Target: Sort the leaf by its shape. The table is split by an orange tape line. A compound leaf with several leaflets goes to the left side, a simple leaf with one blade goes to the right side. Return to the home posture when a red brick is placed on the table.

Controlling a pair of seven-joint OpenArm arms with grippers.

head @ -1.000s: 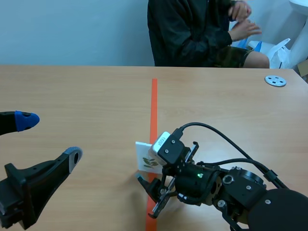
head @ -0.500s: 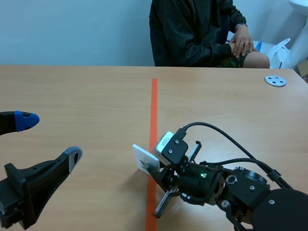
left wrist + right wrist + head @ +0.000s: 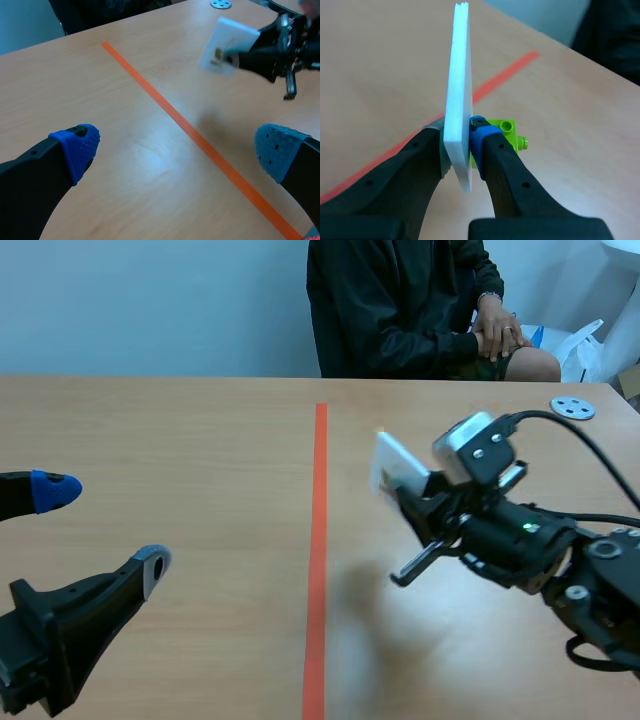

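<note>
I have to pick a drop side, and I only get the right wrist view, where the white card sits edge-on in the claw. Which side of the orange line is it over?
Observer: In the scene view the white card in the right claw is on the right of the tape line, held above the table.
Operator: Does its face show the leaf?
Observer: The left wrist view shows a small print on it, too blurred to tell the leaf's shape.
Operator: Is the other arm in my way?
Observer: No. The left claw is open, low on the left side, well apart from the card.
</note>
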